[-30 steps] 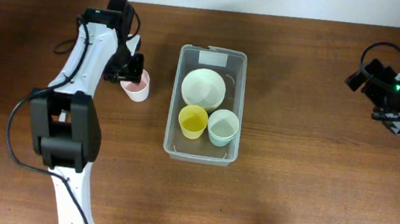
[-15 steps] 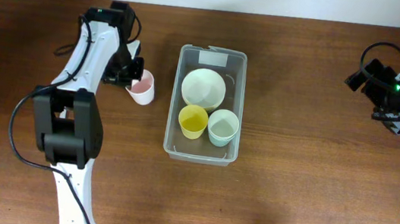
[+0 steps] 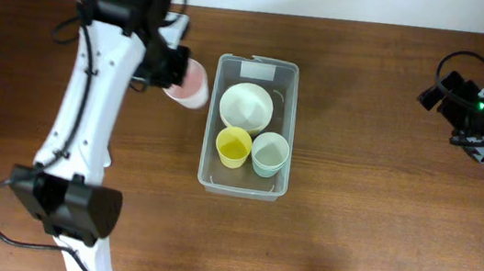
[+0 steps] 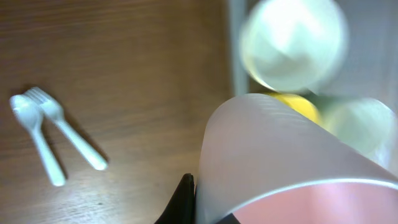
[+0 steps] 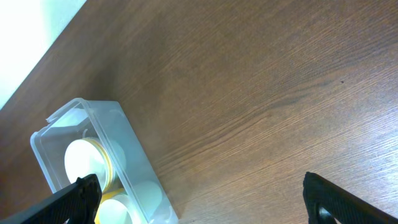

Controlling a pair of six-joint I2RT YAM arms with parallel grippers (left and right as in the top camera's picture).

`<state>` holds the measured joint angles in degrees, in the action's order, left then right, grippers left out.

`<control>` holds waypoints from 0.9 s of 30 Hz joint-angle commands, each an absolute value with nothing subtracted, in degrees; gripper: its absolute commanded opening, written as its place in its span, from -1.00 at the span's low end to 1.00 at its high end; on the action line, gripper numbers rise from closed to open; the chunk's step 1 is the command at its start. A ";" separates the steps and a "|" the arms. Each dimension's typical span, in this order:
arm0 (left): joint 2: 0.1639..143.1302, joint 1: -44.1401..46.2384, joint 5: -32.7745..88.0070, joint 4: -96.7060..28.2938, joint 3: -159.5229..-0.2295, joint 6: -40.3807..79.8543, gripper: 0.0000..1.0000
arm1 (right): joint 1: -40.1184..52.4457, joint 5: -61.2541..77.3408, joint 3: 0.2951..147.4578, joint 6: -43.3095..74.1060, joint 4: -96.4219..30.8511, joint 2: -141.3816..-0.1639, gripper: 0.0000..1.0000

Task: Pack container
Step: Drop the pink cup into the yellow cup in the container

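Observation:
The clear plastic container [image 3: 210, 132] stands mid-table with a pale label at its far end. It holds a white bowl [image 3: 247, 106], a yellow cup [image 3: 232, 145] and a pale green cup [image 3: 269, 153]. My left gripper [image 3: 175, 76] is shut on a pink cup [image 3: 193, 83] and holds it lifted just left of the container's far end. In the left wrist view the pink cup [image 4: 292, 168] fills the lower right, over the container. My right gripper [image 3: 473, 136] is open and empty at the far right; its view shows the container [image 5: 134, 155] at lower left.
A white plastic fork [image 4: 71, 134] and spoon [image 4: 37, 143] lie side by side on the brown wooden table, seen only in the left wrist view. Cables hang off both arms.
My left gripper has lifted the pink cup off the table and carried it right, up to the container's left wall. The right arm has not moved.

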<state>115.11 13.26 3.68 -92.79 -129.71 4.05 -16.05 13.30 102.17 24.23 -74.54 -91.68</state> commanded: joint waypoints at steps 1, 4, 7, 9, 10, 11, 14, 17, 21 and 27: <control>115.39 17.65 4.97 -94.06 -129.32 2.74 -0.98 | -16.14 12.80 102.76 24.43 -74.37 -91.35 0.98; 115.39 21.15 4.67 -93.38 -126.72 2.72 -0.98 | -16.16 12.80 102.76 24.43 -74.37 -91.35 0.98; 115.44 23.68 3.68 -91.18 -123.07 2.76 -0.99 | -16.16 12.80 102.76 24.43 -74.37 -91.35 0.98; 115.44 24.93 2.81 -89.47 -120.11 2.76 -0.98 | -16.16 12.80 102.76 24.43 -74.37 -91.35 0.98; 115.44 25.26 2.70 -88.36 -118.65 2.76 -0.98 | -16.16 12.80 102.76 24.43 -74.39 -91.35 0.98; 115.44 25.50 2.55 -87.31 -117.34 2.74 -0.98 | -16.16 12.80 102.76 24.43 -74.37 -91.35 0.98; 115.48 25.67 1.93 -82.02 -112.57 2.74 -0.98 | -16.16 12.80 102.76 24.43 -74.37 -91.35 0.98; 115.48 25.67 1.96 -78.63 -109.19 2.76 -0.98 | -16.16 12.80 102.76 24.43 -74.37 -91.35 0.98; 115.55 25.67 1.93 -78.00 -107.37 2.76 -0.75 | -16.16 12.80 102.76 24.43 -74.37 -91.35 0.98; 115.13 24.40 -0.58 -80.84 -110.43 2.74 0.33 | -16.16 12.80 102.76 24.43 -74.37 -91.35 0.98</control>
<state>115.09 25.67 1.52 -79.18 -107.87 3.03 -16.05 13.30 102.17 24.23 -74.56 -91.68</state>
